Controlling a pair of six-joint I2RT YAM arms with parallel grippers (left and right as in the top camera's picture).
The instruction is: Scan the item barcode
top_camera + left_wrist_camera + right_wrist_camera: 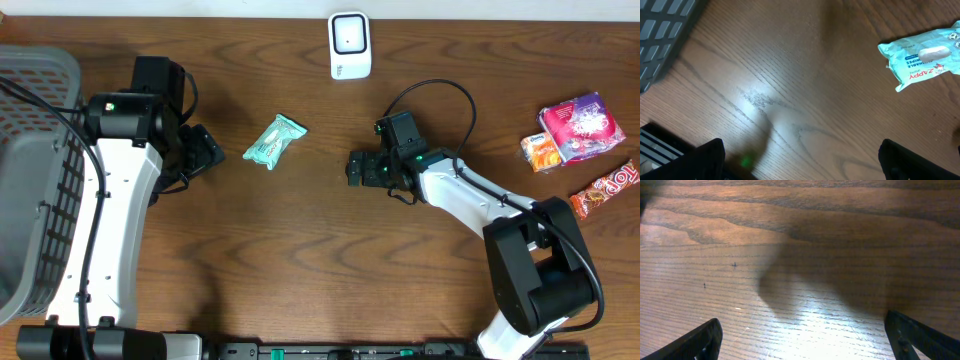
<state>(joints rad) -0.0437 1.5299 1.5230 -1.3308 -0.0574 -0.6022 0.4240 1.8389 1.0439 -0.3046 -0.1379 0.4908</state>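
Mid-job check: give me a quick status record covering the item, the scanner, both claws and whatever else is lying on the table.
item: wipes packet, flat on the table, between the claws, touched by neither
scanner: white, at the far edge, beyond the packet
left claw: open, empty, close to the packet
right claw: open, empty, over bare wood
basket: grey, on the robot's left
other goods: pink packet, orange packet, red candy bar, far right
scan: not yet begun
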